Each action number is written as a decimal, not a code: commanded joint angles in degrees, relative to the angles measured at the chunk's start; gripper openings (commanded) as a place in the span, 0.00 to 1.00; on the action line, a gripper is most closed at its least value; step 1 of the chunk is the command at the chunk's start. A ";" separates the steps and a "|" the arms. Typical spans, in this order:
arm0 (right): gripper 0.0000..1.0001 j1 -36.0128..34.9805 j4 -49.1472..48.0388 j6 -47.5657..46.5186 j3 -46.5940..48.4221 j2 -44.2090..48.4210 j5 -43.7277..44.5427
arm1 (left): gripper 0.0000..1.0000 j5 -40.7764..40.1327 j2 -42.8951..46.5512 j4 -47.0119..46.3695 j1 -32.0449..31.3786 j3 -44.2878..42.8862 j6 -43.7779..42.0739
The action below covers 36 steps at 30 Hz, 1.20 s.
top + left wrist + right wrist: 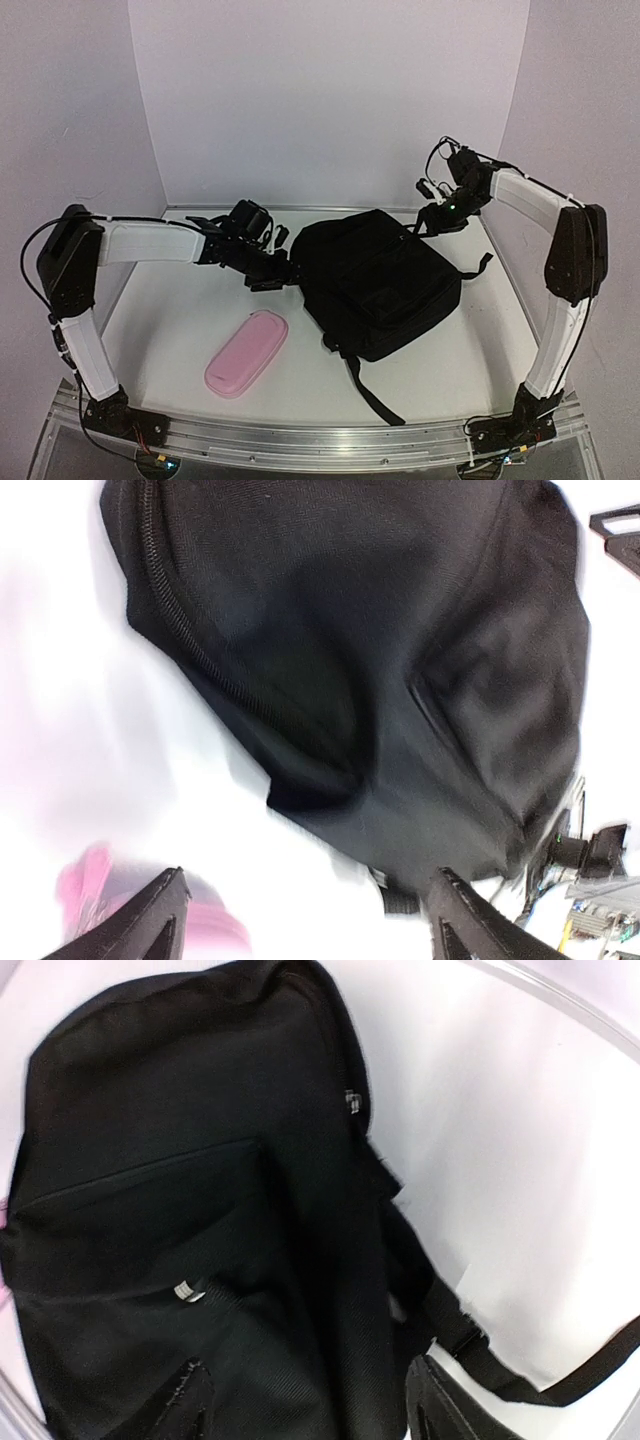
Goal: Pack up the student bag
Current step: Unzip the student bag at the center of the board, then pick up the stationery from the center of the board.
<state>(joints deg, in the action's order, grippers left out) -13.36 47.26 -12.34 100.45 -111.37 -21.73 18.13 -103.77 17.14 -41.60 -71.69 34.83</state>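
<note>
Looking at the very start of the packing here, by my read. Found the backpack (385, 285) lying flat on the desk (170, 330), a bit right of centre and closer to the far edge than the near one, with one long strap (372, 388) trailing toward the near edge. Spotted the pink pencil case (247, 352) well apart from it, left of centre and close to the near edge, so reading that as not packed yet. Bag's main zip seems undone already: a bare row of teeth along a dark gap in the left wrist view, though there's a metal pull (188, 1290) parked on a closed pocket seam in the right wrist view.

Left fingers (160, 920) spread wide just beside the bag's left side, pinching nothing. Right fingers (450, 1410) spread as well, hanging over the far right corner of the bag, gripping nothing by the look of it. Can't tell from these shots about any light contact with the cloth on that side.

So, calling this the go-for-the-pencil-case step. Next up, probably: bring the left fingers to the pink pencil case and the right ones to the bag's far edge. Expect trouble with an edge of floppy fabric, so go in slow and square or risk grabbing a fold of cloth instead. No unzipping needed before going for the pencil case.
</note>
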 commanded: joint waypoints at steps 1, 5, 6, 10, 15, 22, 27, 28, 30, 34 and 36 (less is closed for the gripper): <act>0.73 -1.15 2.40 1.20 -1.34 9.26 -7.59 | 0.91 -2.82 11.00 11.78 -0.19 4.92 -5.33; 0.83 -3.69 4.59 1.51 -1.40 11.49 -10.51 | 0.99 -2.46 16.02 16.23 -0.15 11.46 -5.56; 0.86 -4.32 5.04 1.45 -1.47 11.83 -11.60 | 1.00 -2.34 17.26 17.00 -0.16 12.78 -5.52; 0.94 -6.36 5.40 1.63 -2.66 13.06 -16.10 | 1.00 -3.23 21.25 20.68 -0.14 18.29 -4.76; 0.96 -9.84 5.51 2.37 -3.65 12.70 -17.41 | 1.00 -4.68 25.69 22.47 -0.18 23.48 -3.19; 0.95 -12.47 5.57 3.51 -2.64 11.62 -20.62 | 1.00 -0.47 18.32 18.09 -0.24 24.96 -2.32; 0.95 -12.51 5.81 3.48 -2.52 12.02 -22.62 | 0.92 3.22 15.58 10.20 -0.23 28.51 -1.42; 0.95 -12.52 5.86 3.42 -2.48 12.05 -23.41 | 0.87 3.57 15.59 8.75 -0.23 28.80 -0.94; 0.95 -12.53 5.88 3.50 -2.49 11.94 -24.93 | 0.78 4.57 15.84 5.66 -0.28 29.24 -0.06; 0.95 -12.88 5.83 3.63 -2.82 11.60 -27.48 | 0.51 2.93 16.27 4.78 -0.55 28.24 0.13; 0.95 -13.35 5.75 3.67 -3.32 11.51 -28.12 | 0.36 1.62 17.51 5.08 -0.65 27.92 -0.06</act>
<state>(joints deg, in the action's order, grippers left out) -26.06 52.42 -8.92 96.95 -99.34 -46.17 23.56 -86.85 24.24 -41.85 -43.67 34.62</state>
